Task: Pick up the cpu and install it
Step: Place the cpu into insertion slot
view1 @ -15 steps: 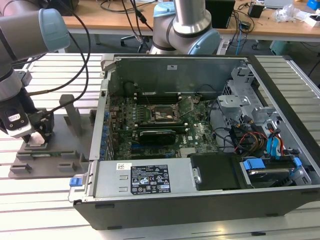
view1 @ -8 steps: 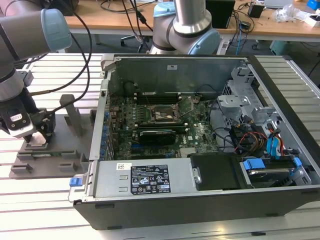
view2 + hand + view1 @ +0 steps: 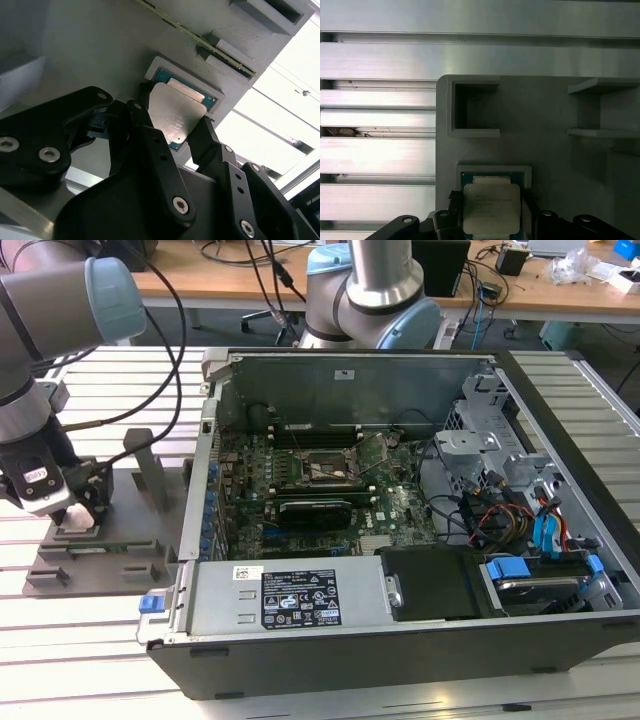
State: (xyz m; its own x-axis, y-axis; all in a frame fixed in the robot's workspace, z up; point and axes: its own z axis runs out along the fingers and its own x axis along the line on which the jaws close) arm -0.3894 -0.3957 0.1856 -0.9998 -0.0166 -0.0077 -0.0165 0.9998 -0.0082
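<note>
The cpu [image 3: 492, 206], a small square chip with a dull silver top and a green rim, lies in a shallow framed recess of the grey plastic tray [image 3: 545, 150]. In both wrist views my gripper [image 3: 172, 122] has one black finger [image 3: 141, 116] against one side of the cpu [image 3: 176, 110] and the other finger against the opposite side. The chip still sits level in its recess. In the exterior view the gripper [image 3: 78, 516] is down on the tray [image 3: 110, 562] at the exterior view's left. The black socket frame [image 3: 325, 468] sits on the motherboard inside the open computer case.
The open computer case [image 3: 300, 600] lies on the slatted metal table [image 3: 60, 640], to the exterior view's right of the tray. Upright posts and slots [image 3: 150, 475] rise from the tray beside the gripper. Drive cages and coloured cables [image 3: 520, 520] fill the case's right side in the exterior view.
</note>
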